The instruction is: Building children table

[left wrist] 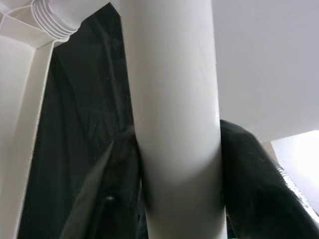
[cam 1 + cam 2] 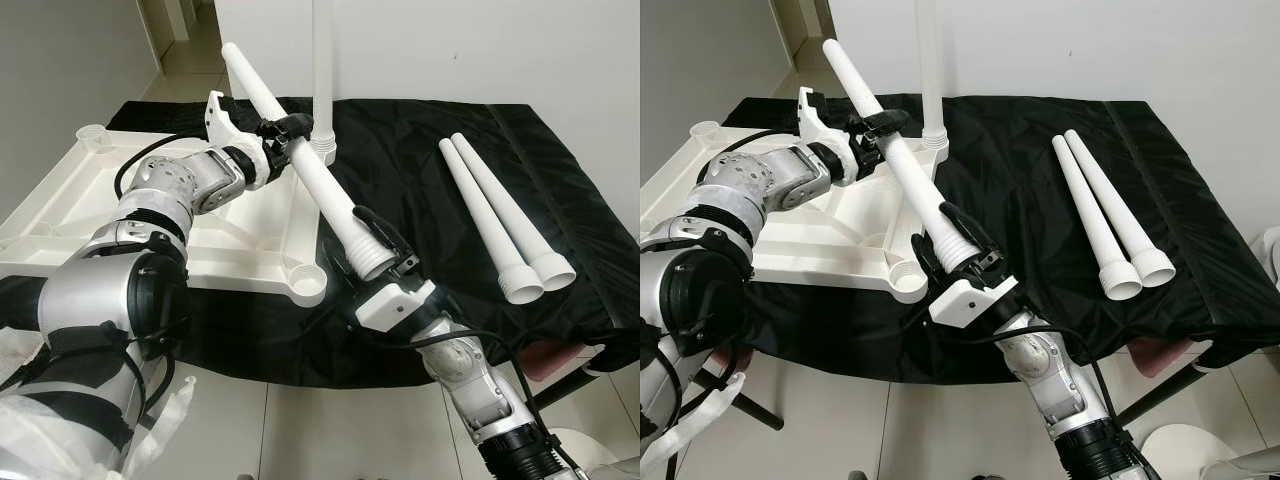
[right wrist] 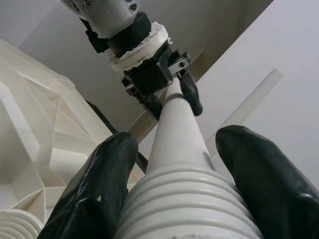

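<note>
My right pincer (image 2: 378,252) has glossy black rubbery fingers (image 3: 97,194) around a smooth white plastic table leg (image 2: 300,165) with a ribbed end. The upturned tabletop (image 2: 100,215) is matt white plastic; the black cloth (image 2: 430,210) looks creased, faintly shiny.

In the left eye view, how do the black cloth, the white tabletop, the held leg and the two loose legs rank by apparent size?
1. black cloth
2. white tabletop
3. held leg, gripped by the left hand and right hand; it is nearer the camera, so this is unsure
4. two loose legs, which look alike
</note>
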